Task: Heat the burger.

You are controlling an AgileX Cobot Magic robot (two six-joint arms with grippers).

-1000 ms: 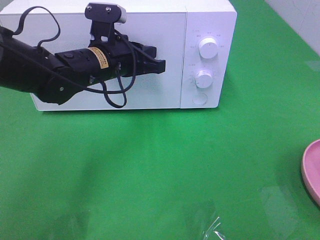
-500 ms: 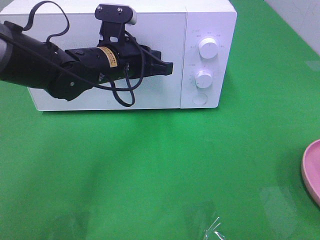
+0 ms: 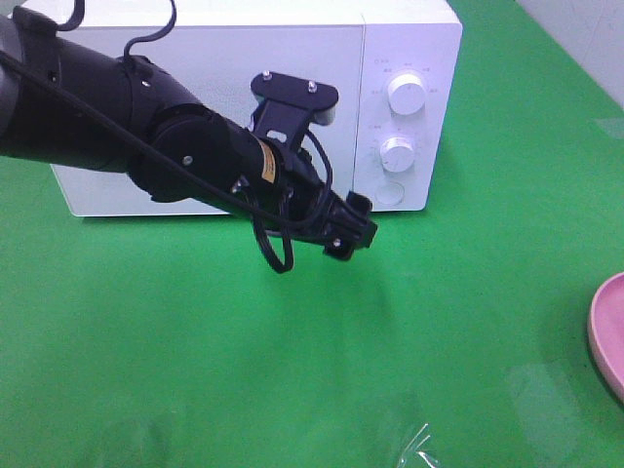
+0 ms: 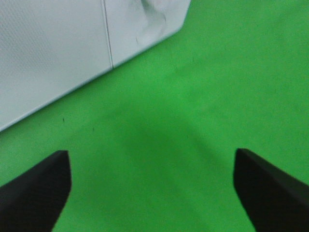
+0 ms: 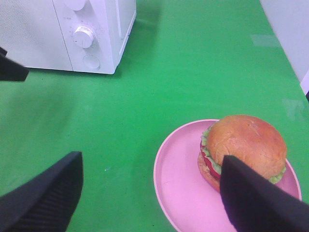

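The burger (image 5: 241, 147), with golden-brown bun, lettuce and tomato, sits on a pink plate (image 5: 181, 191) in the right wrist view; in the high view only the plate's edge (image 3: 609, 331) shows and the burger is out of frame. The white microwave (image 3: 292, 88) stands at the back with its door shut. My left gripper (image 3: 351, 232) is open and empty, pointing down at the green cloth in front of the microwave's lower right part. In the left wrist view (image 4: 152, 193) its fingers stand wide apart. My right gripper (image 5: 152, 198) is open and empty, above the plate's near side.
The microwave has two knobs (image 3: 405, 93) and a round button (image 3: 390, 192) on its right panel. A crumpled bit of clear plastic (image 3: 419, 450) lies at the front edge. The green cloth (image 3: 195, 341) covers the table. A pale wall edge (image 3: 585, 39) runs at the back right.
My left arm has swung from in front of the microwave door down and to the right, and its gripper now points at the cloth below the control panel. The microwave and plate have not moved.
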